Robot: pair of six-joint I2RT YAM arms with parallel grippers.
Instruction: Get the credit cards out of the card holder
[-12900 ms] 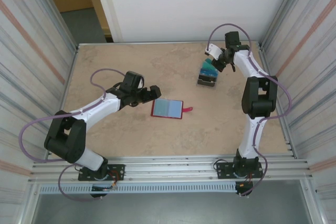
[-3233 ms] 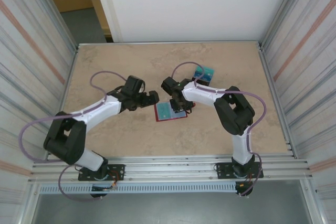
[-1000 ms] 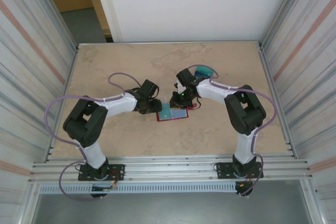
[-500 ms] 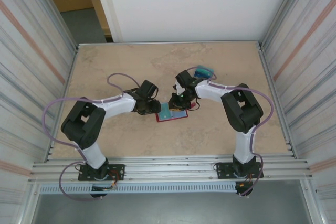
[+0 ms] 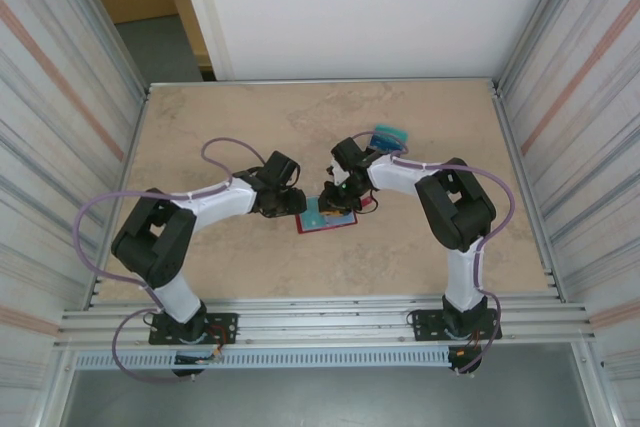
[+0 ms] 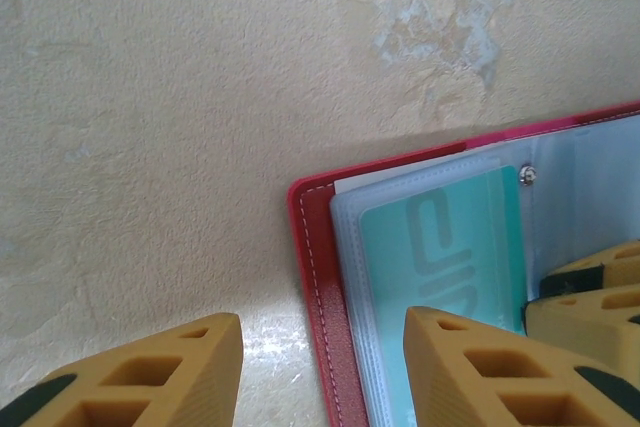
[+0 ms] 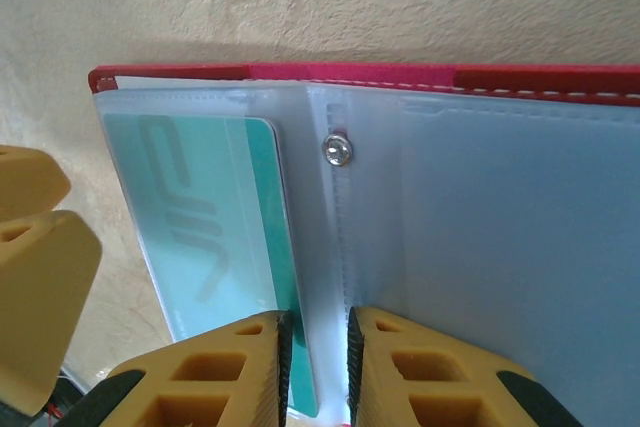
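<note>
We have credit cards (image 5: 390, 135) piled aside, one teal card (image 7: 215, 237) left in the card holder (image 6: 315, 277); left pincer (image 6: 320, 322) wide apart, right pincer (image 7: 318, 319) barely parted.

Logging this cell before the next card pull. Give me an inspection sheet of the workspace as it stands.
Surface: beige marbled table.
Job's things: card holder open mid-table, teal credit card in a see-through pocket; card pile farther back on the right.
Clutter: nothing seen.
Grippers: left gripper open, astride the holder's red edge; right gripper nearly closed at the teal card's edge, grip unclear.
Cables: purple cables hang in loops.
Surroundings: striped side walls, plain white back wall.
</note>
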